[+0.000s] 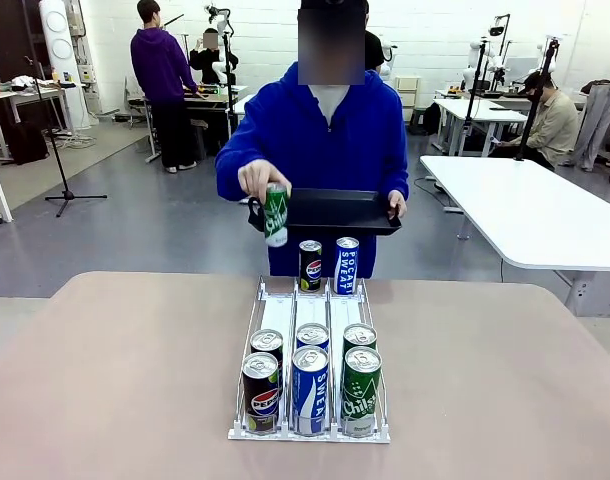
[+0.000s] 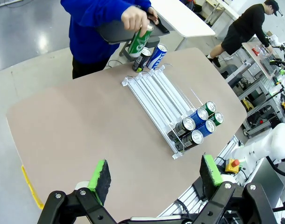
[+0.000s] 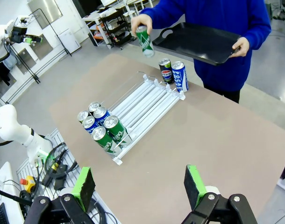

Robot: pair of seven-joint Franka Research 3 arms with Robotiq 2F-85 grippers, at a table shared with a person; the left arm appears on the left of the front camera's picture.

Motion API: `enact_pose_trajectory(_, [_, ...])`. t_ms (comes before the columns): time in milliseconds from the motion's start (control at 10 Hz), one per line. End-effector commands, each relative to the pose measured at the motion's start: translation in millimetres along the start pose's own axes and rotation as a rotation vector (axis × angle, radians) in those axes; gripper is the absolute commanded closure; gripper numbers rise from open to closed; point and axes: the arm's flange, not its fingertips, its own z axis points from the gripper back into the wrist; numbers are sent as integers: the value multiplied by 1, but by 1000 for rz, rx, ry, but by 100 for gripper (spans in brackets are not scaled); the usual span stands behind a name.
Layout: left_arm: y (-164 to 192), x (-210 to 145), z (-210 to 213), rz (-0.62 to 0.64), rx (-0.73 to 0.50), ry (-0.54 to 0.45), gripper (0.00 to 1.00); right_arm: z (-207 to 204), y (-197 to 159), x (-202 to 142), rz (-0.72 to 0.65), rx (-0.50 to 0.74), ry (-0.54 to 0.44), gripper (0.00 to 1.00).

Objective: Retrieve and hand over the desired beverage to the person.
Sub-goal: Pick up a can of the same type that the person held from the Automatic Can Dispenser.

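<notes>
- left gripper (image 2: pixel 156 175): hangs above the near table edge, fingers spread wide, nothing between the green pads (image 2: pixel 99 176). Its body is cut off by the bottom of the left wrist view.
- right gripper (image 3: pixel 139 185): likewise spread wide and holding nothing, above the near edge. Only its finger ends and knuckles show.
- table (image 1: pixel 105 380): tan top, with its near corners cut off in the front view.
- rack (image 1: pixel 281 312): white, three lanes, mid-table, running away from the robot.
- front cans, at the rack's near end: dark Pepsi can (image 1: pixel 261 392), blue can (image 1: pixel 310 390), green can (image 1: pixel 361 392). The blue can's print is only partly readable.
- rear cans (image 1: pixel 312 335): three, touching the front row. Mostly just the lids show, and the labels are largely hidden.
- far cans: a second Pepsi (image 1: pixel 310 265) and a Pocari Sweat can (image 1: pixel 347 265), upright side by side at the rack's far end. I cannot tell whether they stand in the lanes or just past them.
- person (image 1: pixel 315 130): at the far side, in a blue hoodie, legs hidden by the table.
- hand (image 1: pixel 262 178): grips a raised green can (image 1: pixel 275 215), tilted, above the rack's far end.
- tray (image 1: pixel 335 212): black, held at waist height by the other hand (image 1: pixel 397 205). One corner is hidden behind the raised can.
</notes>
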Motion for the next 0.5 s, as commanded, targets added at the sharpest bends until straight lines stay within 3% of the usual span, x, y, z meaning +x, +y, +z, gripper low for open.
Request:
enact_pose_trajectory(0, [1, 1, 1, -18, -12, -5, 0, 0, -2, 5, 13, 24, -23, 0])
enact_pose_trajectory(400, [1, 1, 1, -18, -12, -5, 0, 0, -2, 5, 13, 24, -23, 0])
